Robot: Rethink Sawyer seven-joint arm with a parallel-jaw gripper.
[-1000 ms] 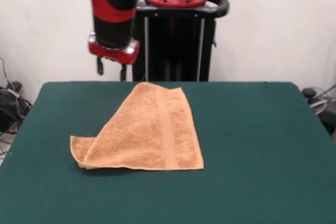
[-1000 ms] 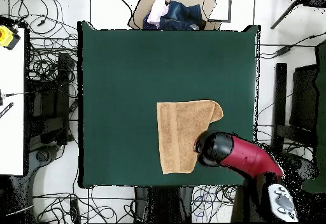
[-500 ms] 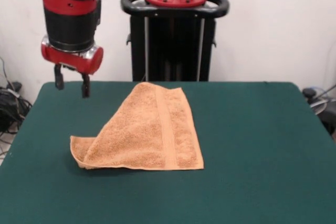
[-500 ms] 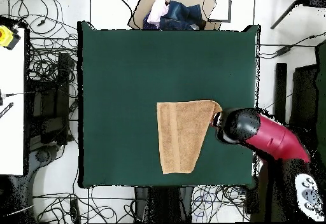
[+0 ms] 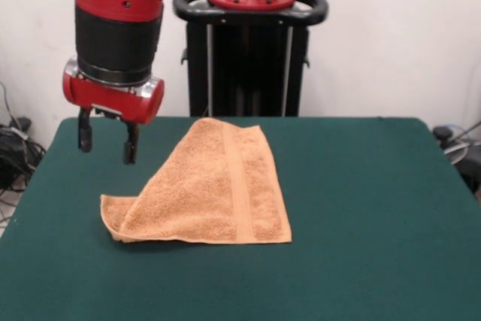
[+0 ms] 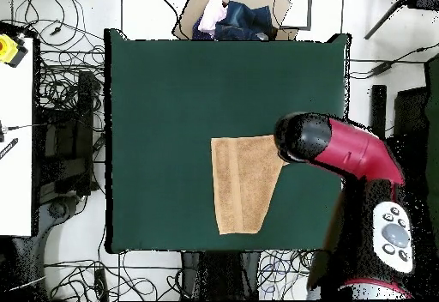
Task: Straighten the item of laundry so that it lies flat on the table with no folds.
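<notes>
orange-tan towel (image 5: 210, 189) lies folded; parted jaws hang above table (image 5: 361, 208).

Arm (image 5: 119, 20) upright, jaws apart, empty

No readable text, labels, brands or numbers anywhere I look. My arm (image 6: 360, 157) carries a grey button pad (image 6: 393, 237) near its base end, but any markings on the buttons are too small to read.

A robot lab — loose cables (image 6: 64, 101) sprawl around the green-clothed table (image 6: 171, 84).
</notes>
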